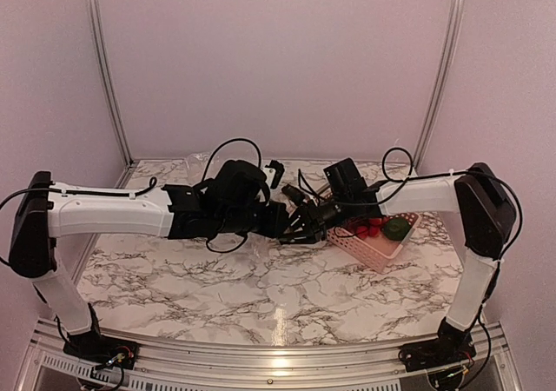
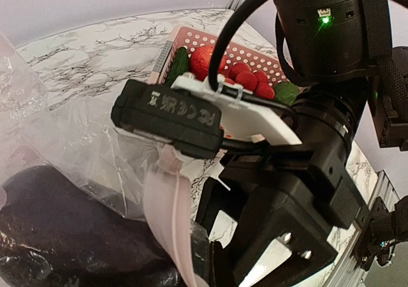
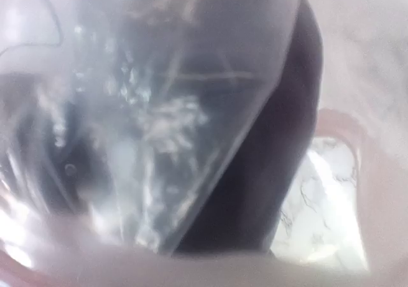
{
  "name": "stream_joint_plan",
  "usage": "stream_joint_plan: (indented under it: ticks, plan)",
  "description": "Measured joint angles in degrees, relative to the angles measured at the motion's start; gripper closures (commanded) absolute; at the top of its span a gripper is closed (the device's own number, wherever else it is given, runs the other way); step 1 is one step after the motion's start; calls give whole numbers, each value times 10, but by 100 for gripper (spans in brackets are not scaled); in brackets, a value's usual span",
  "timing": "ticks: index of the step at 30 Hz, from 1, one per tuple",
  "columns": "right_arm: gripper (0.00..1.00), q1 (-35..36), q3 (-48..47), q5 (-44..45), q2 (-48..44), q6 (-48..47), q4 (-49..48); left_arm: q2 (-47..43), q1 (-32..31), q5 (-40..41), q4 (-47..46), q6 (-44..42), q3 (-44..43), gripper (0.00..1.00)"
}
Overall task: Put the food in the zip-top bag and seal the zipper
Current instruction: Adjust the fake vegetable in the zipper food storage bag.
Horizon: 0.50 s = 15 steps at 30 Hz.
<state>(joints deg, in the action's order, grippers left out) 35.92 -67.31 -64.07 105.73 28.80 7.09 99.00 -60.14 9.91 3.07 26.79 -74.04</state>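
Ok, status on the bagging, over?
Left gripper shut on zip-top bag. Right gripper against bag, jaws unclear. Eggplant behind plastic; red fruits in pink basket. No obstruction visible.

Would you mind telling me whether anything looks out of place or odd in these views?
Nothing looks spilled or damaged. One oddity: the zip-top bag lies so close across the right wrist view that the picture is a blur. The red fruits sit inside the pink basket.
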Motion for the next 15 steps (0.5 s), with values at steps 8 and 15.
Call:
stream_joint_plan:
  ticks: [8,15]
  plan:
    - [34,-10,0,-32,-28,52,-64,-86,35,-48,-141,59,147,100]
    - [34,-31,-10,5,-78,-2,-11,-79,49,-110,-297,183,229,100]
